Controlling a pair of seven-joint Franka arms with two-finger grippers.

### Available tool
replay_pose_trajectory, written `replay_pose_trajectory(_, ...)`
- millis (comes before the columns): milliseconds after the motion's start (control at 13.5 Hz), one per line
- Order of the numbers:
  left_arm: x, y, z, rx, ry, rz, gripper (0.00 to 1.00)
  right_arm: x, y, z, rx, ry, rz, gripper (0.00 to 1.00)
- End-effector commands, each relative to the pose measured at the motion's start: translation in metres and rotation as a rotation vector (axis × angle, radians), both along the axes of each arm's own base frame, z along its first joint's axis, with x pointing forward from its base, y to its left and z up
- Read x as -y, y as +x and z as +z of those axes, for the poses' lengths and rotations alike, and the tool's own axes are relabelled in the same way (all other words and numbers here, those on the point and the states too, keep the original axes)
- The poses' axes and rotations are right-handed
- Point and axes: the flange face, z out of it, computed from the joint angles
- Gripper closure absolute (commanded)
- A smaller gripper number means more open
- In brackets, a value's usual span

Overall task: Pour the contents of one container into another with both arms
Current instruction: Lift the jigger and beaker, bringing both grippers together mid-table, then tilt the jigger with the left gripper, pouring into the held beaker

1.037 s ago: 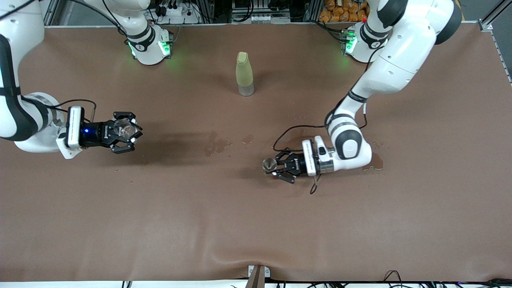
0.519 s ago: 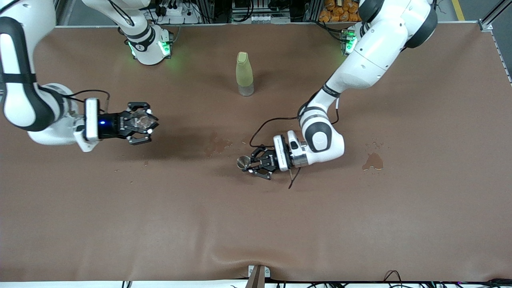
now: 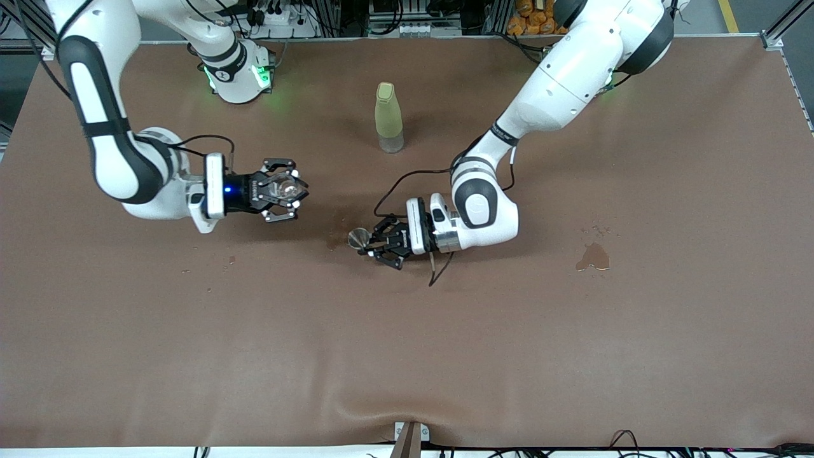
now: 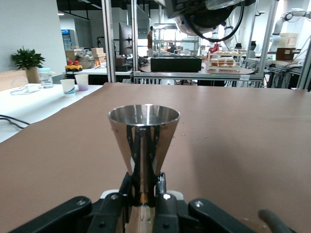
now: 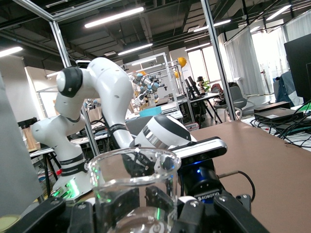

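Observation:
My right gripper (image 3: 286, 189) is shut on the small squat clear tumbler (image 3: 284, 188), held upright over the table between the middle and the right arm's end. In the right wrist view the tumbler (image 5: 133, 187) fills the space between the black fingers (image 5: 82, 213). My left gripper (image 3: 376, 242) is shut on the thin stem of the cone-shaped metal jigger, over a wet patch (image 3: 337, 236) near the table's middle. In the left wrist view the cone bowl (image 4: 144, 133) stands upright above the gripper (image 4: 144, 183). The two vessels are apart, about two hands' widths.
A tall yellow-green bottle (image 3: 389, 117) stands upright on the brown table, nearer the robots' bases than both vessels. A dark wet spill (image 3: 595, 256) lies toward the left arm's end. The left arm's cable (image 3: 439, 270) dangles by its wrist.
Both arms have swung toward the table's middle and toward each other, each carrying its vessel. The gap between the tumbler and the jigger has shrunk a lot.

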Motion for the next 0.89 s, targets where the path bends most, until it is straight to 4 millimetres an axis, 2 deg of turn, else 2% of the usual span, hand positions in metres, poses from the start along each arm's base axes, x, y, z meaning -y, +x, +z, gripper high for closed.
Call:
replay_pose_trajectory(0,0.008,0.001,0.008,0.024,-0.002,0.001,1.00,-0.024,-0.019,0.001,-0.015,0.026,-0.042,1.00)
replay_pose_trajectory(148,0.023,-0.012,0.010,0.024,-0.008,-0.021,1.00,-0.048,-0.027,-0.007,-0.041,0.027,-0.071,1.00)
replay_pose_trajectory(222,0.031,-0.016,0.012,0.033,-0.010,-0.034,1.00,-0.054,-0.028,-0.008,-0.045,0.016,-0.089,1.00)
replay_pose_trajectory(444,0.034,-0.019,0.014,0.073,-0.010,-0.047,1.00,-0.085,-0.037,-0.012,-0.069,0.026,-0.109,1.00)
replay_pose_trajectory(593,0.038,-0.023,0.015,0.119,-0.010,-0.065,1.00,-0.094,-0.041,-0.013,-0.080,0.021,-0.118,1.00)
replay_pose_trajectory(741,0.046,-0.029,0.018,0.114,-0.022,-0.074,1.00,-0.093,-0.048,-0.021,-0.113,0.018,-0.125,1.00)
replay_pose_trajectory(815,0.057,-0.036,0.022,0.131,-0.026,-0.095,1.00,-0.092,-0.051,-0.024,-0.130,0.018,-0.125,1.00)
